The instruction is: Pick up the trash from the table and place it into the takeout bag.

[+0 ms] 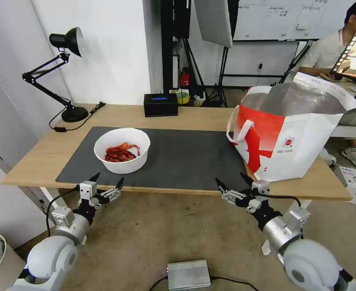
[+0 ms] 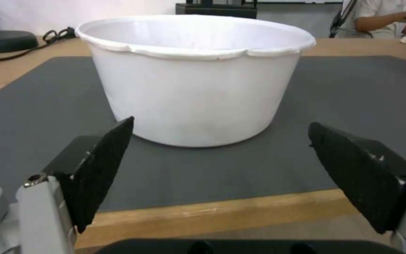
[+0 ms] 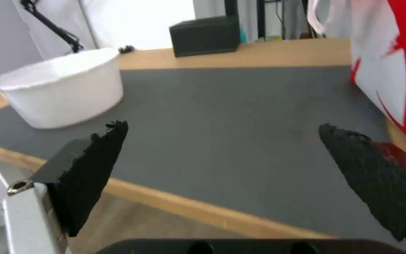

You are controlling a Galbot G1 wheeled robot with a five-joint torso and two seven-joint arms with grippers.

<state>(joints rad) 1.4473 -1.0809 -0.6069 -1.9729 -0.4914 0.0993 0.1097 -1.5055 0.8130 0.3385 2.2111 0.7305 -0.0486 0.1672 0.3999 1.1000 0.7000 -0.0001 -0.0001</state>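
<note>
Table: long light-wood top, carrying a dark grey mat over most of its middle.

White bowl: round, upright, on the left part of the mat toward its near edge; red scraps lie inside. In the left wrist view the bowl stands directly ahead of that gripper, its rim slightly wavy; in the right wrist view the bowl sits well off to the left side of the scene.

Takeout bag: large, white and red, silver lining exposed at the open mouth, white loop handle hanging on its left face, small round red logo on the near face. It stands upright at the right end of the table, its near left corner on the mat's right edge.

Left gripper: at the near edge of the table, just short of the bowl, not touching it; jaws spread wide, holding nothing.

Right gripper: at the near edge of the table, just left of the bag's near corner; jaws spread wide, holding nothing.

Black box: at the far edge of the table, beyond the mat.

Black desk lamp: at the far left corner, cable trailing on the wood.
</note>
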